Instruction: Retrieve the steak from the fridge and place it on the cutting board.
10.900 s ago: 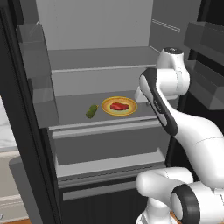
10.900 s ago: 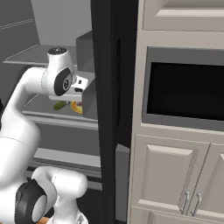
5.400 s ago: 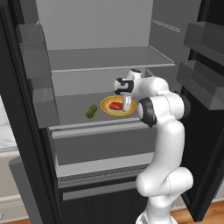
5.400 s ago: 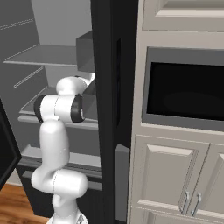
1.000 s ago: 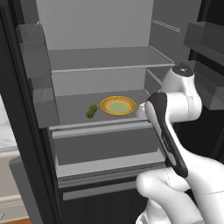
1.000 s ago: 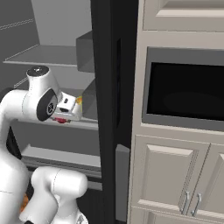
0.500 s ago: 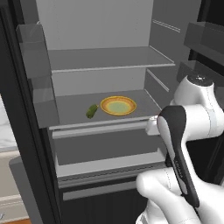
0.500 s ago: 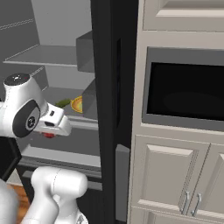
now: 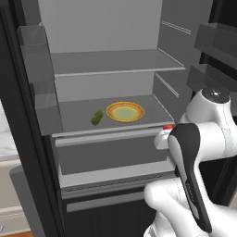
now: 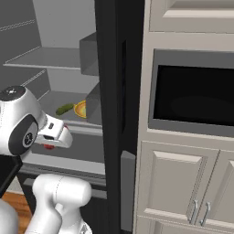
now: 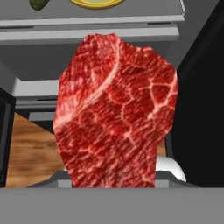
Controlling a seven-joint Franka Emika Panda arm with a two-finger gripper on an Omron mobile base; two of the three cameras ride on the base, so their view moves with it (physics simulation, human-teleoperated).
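The first half of the task appears complete: the steak (image 11: 116, 111) is off the yellow-rimmed plate (image 9: 125, 111), which sits bare on the fridge (image 9: 106, 65) shelf with the small green vegetable (image 9: 97, 117) just to its left. The steak is held in the gripper (image 10: 49, 145), outside and in front of the shelf's near edge, at the right side of the fridge opening. The jaws are closed on the steak; the finger tips show on either side of the meat's lower end, and the grip is judged from the way the steak stands upright directly before the hand camera. Remaining work: carry the steak to the cutting board and set it down there. The hand view shows the marbled red face of the steak in full, with the shelf edge, plate and vegetable beyond it. The left base view shows a small red sliver at the wrist and the bare plate. The right base view shows the beige cabinets (image 10: 183, 183) and the built-in microwave (image 10: 192, 96) to the right of the fridge.
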